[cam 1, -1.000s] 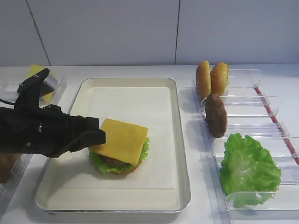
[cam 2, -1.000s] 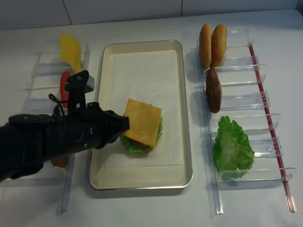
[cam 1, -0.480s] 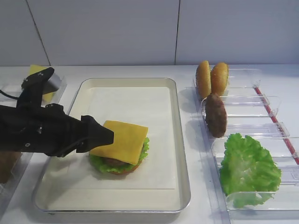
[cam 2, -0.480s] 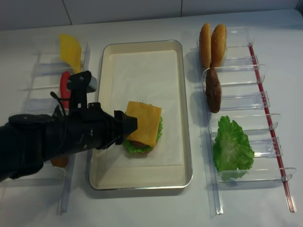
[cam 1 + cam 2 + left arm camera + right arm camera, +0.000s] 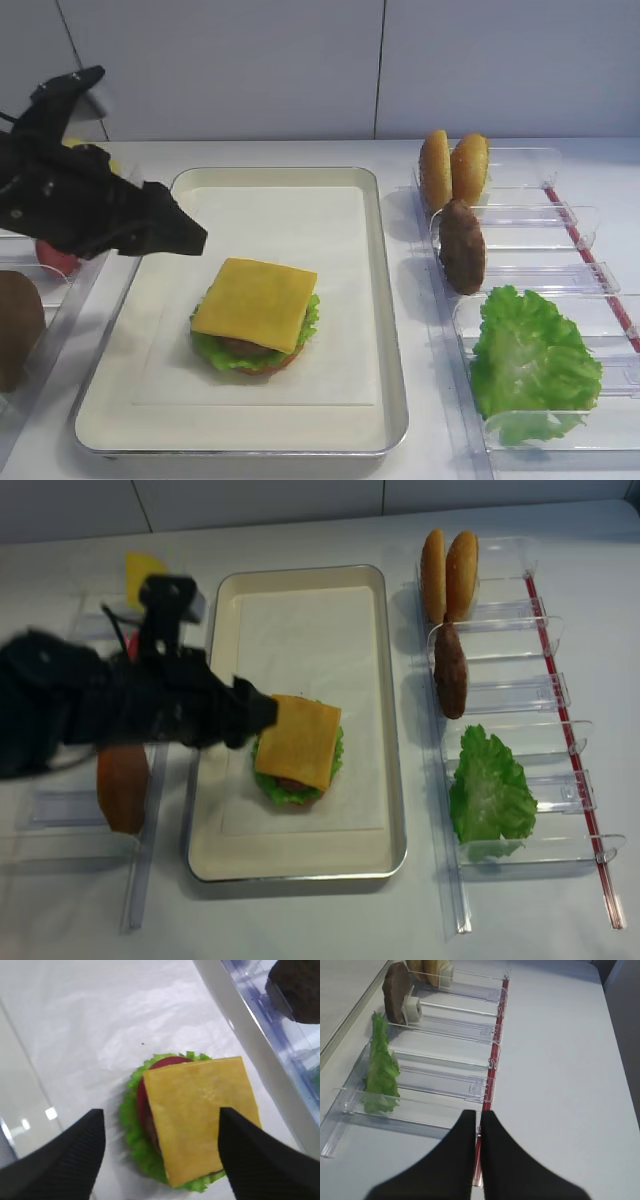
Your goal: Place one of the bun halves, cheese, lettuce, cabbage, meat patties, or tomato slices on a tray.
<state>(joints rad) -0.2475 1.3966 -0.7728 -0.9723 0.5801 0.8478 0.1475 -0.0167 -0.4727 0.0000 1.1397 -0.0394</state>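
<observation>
The cheese (image 5: 254, 304) sits flat on top of the stack in the tray (image 5: 380, 300) — under it there's lettuce (image 5: 132, 1135) frilling out round the edges and a bit of red tomato (image 5: 145, 1095) peeking out on one side. In the front view you can also make out a patty and a bun base at the bottom of the pile. The stack is roughly in the middle of the tray, on the white liner.

The left gripper (image 5: 160, 1150) hangs above the stack with its jaws spread wide, one finger on each side of the cheese in the wrist view, nothing between them and not touching the slice. From the front the arm is up over the tray's left edge, clear of the food.

The right gripper (image 5: 479, 1130) is off over the bare desk (image 5: 560, 1060) past the right-hand racks (image 5: 450, 1080) — jaws pressed together, only a thin slit between them, holding nothing.

On the right racks: two bun halves (image 5: 453, 168) standing on edge at the back, a dark patty (image 5: 461, 246) upright in the next slot, and a big lettuce leaf (image 5: 530, 364) in the front one. On the left side there's a yellow slice (image 5: 140, 565) at the back, and a brown patty (image 5: 122, 788) further forward, partly hidden by the arm.
</observation>
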